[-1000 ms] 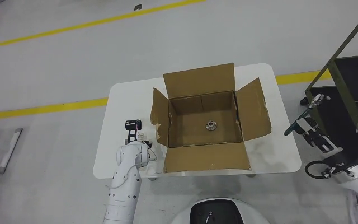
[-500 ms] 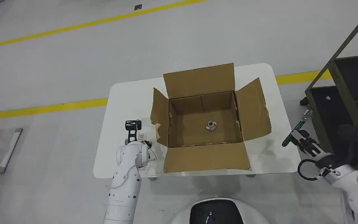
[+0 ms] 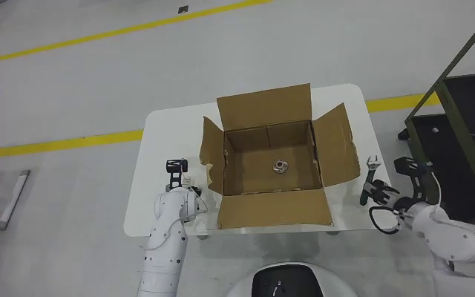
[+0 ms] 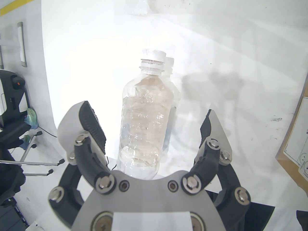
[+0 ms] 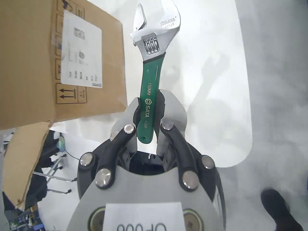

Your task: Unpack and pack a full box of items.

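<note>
On the white table (image 3: 159, 141) sits the open box (image 3: 263, 108). My right gripper (image 5: 149, 108) clamps the wrench (image 5: 154, 39) by its green handle, near the box's right flap. I judge it heavy, rigid and head-weighted. My left gripper (image 4: 151, 123) gapes around a light, crushable bottle (image 4: 144, 92) on the table.

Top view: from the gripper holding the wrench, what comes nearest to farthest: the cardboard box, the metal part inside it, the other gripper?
Measured from the right gripper, shut on the wrench:
1. The cardboard box: its side flap is right beside that gripper.
2. The metal part: on the box floor.
3. The left gripper: past the box's far side.
</note>
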`<state>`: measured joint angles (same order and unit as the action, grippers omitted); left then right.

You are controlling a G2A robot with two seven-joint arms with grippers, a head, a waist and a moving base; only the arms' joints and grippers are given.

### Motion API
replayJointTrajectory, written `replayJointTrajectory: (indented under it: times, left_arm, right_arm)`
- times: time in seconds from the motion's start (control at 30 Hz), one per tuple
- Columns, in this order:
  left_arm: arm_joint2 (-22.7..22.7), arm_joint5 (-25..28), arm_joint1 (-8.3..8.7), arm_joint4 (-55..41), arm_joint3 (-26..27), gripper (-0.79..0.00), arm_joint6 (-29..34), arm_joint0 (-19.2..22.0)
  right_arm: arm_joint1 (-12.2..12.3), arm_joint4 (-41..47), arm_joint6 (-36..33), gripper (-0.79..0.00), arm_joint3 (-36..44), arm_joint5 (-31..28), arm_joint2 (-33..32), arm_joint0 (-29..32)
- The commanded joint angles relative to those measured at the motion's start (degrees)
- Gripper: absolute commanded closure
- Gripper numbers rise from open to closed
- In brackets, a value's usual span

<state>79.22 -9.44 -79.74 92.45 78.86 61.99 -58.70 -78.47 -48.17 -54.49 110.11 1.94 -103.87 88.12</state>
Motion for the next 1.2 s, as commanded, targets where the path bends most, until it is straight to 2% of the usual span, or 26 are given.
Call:
replayJointTrajectory:
  times: [0.0, 0.13, 0.3, 0.6, 0.83, 0.93, 1.0, 1.1, 1.17]
  left_arm:
    - [0.00, 0.00, 0.00, 0.00, 0.00, -0.785, 0.00, 0.00]
    - [0.00, 0.00, 0.00, 0.00, 0.00, -0.785, 0.00, 0.00]
    - [0.00, 0.00, 0.00, 0.00, 0.00, -0.785, 0.00, 0.00]
    - [0.00, 0.00, 0.00, 0.00, 0.00, -0.785, 0.00, 0.00]
    - [0.00, 0.00, 0.00, 0.00, 0.00, -0.785, 0.00, 0.00]
    - [0.00, 0.00, 0.00, 0.00, 0.00, -0.785, 0.00, 0.00]
    - [0.00, 0.00, 0.00, 0.00, 0.00, -0.785, 0.00, 0.00]
    - [0.00, 0.00, 0.00, 0.00, 0.00, -0.785, 0.00, 0.00]
    - [0.00, 0.00, 0.00, 0.00, 0.00, -0.785, 0.00, 0.00]
  right_arm:
    - [0.22, -2.80, -1.73, 0.000, -0.82, 0.36, 1.60, -1.09]
    - [0.77, -9.93, -5.33, 0.000, -2.37, 0.11, 5.16, -3.25]
    - [1.06, -13.42, -7.64, 0.000, -4.43, 0.37, 8.72, -5.26]
    - [1.40, -14.52, -9.87, 0.000, -7.65, 1.31, 12.12, -7.37]
    - [1.72, -11.34, -9.81, 0.000, -6.16, 0.76, 11.91, -6.93]
    - [1.78, -10.10, -7.92, 0.000, -4.47, 0.83, 12.02, -6.15]
    - [1.83, -8.77, -4.20, 0.000, -2.19, 0.32, 11.15, -4.92]
    - [1.82, -5.02, 4.34, 0.000, 3.72, -0.68, 8.13, -1.54]
    - [1.82, -1.79, 11.94, 0.000, 8.48, -3.62, 5.19, 1.40]
